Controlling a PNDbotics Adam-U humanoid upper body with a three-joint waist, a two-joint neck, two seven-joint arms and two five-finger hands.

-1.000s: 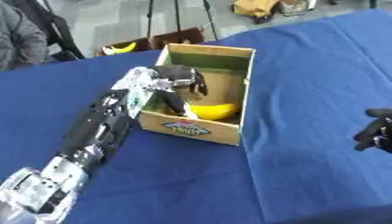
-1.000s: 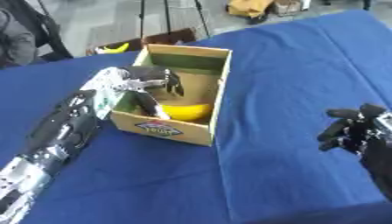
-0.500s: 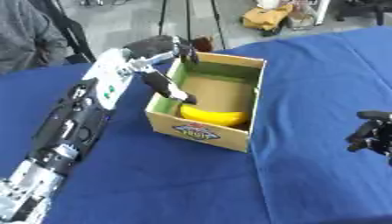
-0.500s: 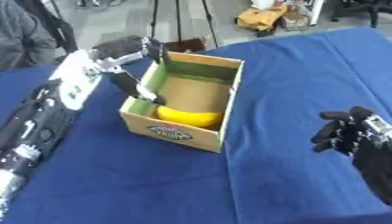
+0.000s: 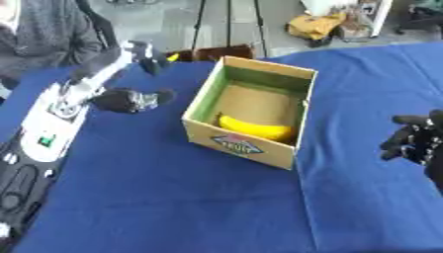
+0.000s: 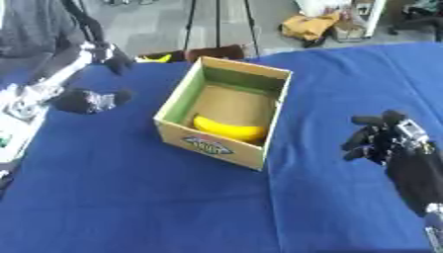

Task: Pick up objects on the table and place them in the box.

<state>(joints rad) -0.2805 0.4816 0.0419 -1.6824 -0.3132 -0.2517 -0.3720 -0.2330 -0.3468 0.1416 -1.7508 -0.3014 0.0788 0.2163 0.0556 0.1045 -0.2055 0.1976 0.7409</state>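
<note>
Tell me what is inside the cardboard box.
A yellow banana lies on the floor of the cardboard box, against the near wall. That wall hides the strip of floor just behind it.

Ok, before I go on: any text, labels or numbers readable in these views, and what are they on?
Diamond-shaped label on the near side of the cardboard box: it has lettering, but too blurred to read.
Small green mark on the white panel of the left arm: no characters can be made out.
Banana inside the box: no sticker or text visible.
Blue tablecloth: no print.
Nothing else shows any writing.
</note>
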